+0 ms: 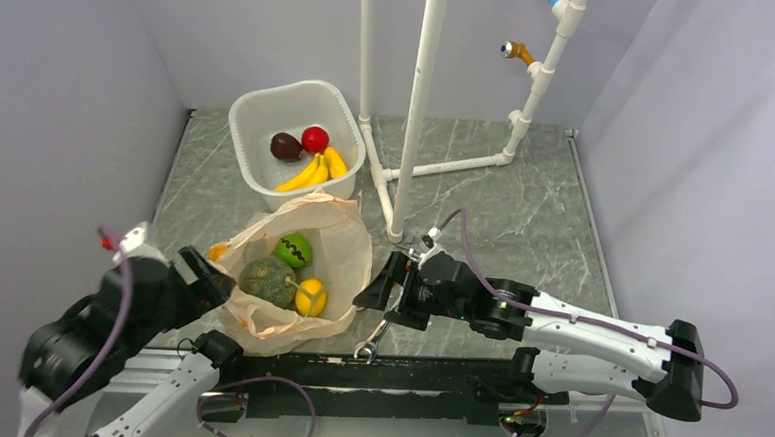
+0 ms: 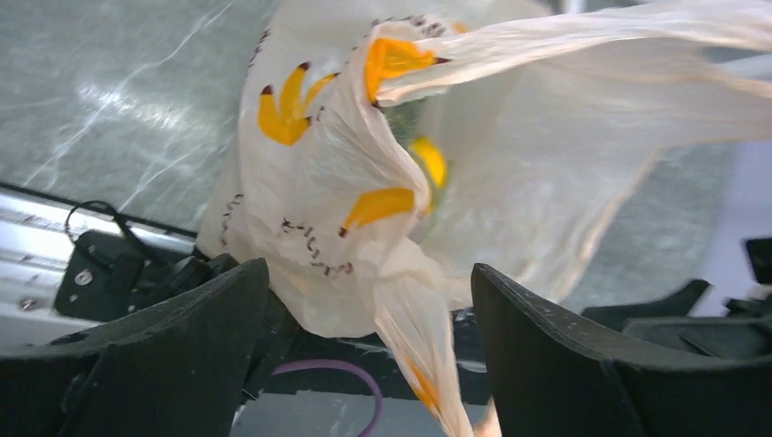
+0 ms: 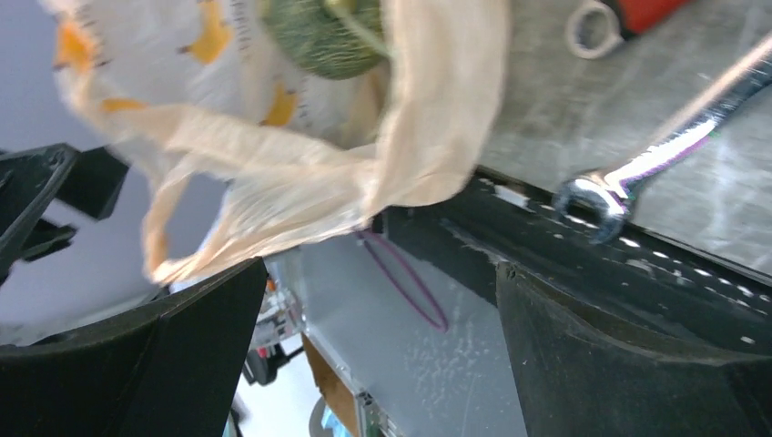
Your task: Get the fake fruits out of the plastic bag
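Item 1: plastic bag (image 1: 347, 246), beige, printed with bananas. It lies open-mouthed on the table (image 1: 524, 216) near my front edge, between the two arms and just in front of the white tub (image 1: 254, 111).

Item 2: fake fruits inside the bag, three that I can count:
- dark-green squash (image 1: 267, 281) at the left
- striped green ball (image 1: 294, 250) behind it
- yellow-orange ball (image 1: 310, 297) at the right, touching the squash

Item 3: banana bunch (image 1: 316, 171), in the tub and out of the bag. It lies beside a red ball (image 1: 315, 139) and a maroon fruit (image 1: 286, 146).

Item 4: left gripper (image 1: 210, 274), at the bag's left edge. Its jaws are spread wide. In my left wrist view a crumpled fold of the bag hangs between the fingers (image 2: 182, 319), with a gap on either side, so nothing is pinched.

Item 5: right gripper (image 1: 372, 290), just off the bag's right edge. Its jaws are fully apart and hold nothing. In my right wrist view a bag handle dangles ahead of the fingers (image 3: 583, 328), clear of them.

Item 6: wrench (image 1: 375, 340), on the table close under the right gripper.

Item 7: white pipe frame (image 1: 417, 100), standing at the back, right of the tub.
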`<act>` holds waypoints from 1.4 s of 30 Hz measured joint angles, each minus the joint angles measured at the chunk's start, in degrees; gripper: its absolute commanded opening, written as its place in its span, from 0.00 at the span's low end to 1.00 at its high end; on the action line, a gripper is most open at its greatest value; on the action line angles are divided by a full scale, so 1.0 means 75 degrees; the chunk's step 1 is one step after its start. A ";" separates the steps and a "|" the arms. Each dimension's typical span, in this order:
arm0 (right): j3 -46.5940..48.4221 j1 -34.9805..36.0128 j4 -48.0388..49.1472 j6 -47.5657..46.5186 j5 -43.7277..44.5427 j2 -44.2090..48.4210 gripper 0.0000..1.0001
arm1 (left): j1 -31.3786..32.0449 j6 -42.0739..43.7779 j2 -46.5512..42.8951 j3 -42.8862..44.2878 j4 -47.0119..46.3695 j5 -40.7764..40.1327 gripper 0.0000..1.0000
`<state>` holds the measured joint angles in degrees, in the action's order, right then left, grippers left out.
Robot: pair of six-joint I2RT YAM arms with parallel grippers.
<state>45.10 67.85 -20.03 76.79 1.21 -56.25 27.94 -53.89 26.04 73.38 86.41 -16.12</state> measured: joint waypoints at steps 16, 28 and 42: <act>-0.0178 -0.0294 0.2022 0.1032 -0.1032 -0.2873 0.00 | 0.0000 0.0306 0.0845 -0.2203 -0.2282 -0.0160 0.00; -0.0009 -0.2667 0.5729 -0.0662 -0.2719 -0.3920 0.00 | -0.0035 0.4261 0.0513 -0.2774 -0.7769 0.0265 0.00; -0.1772 -0.2617 1.0110 -0.3448 -0.3351 -0.4724 0.03 | -0.0487 0.5779 -0.2008 -0.4334 -0.7796 0.1483 0.00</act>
<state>31.81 48.23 55.79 50.94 -23.92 -91.68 24.29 -10.55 10.98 40.88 27.94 -4.99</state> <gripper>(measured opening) 0.007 0.010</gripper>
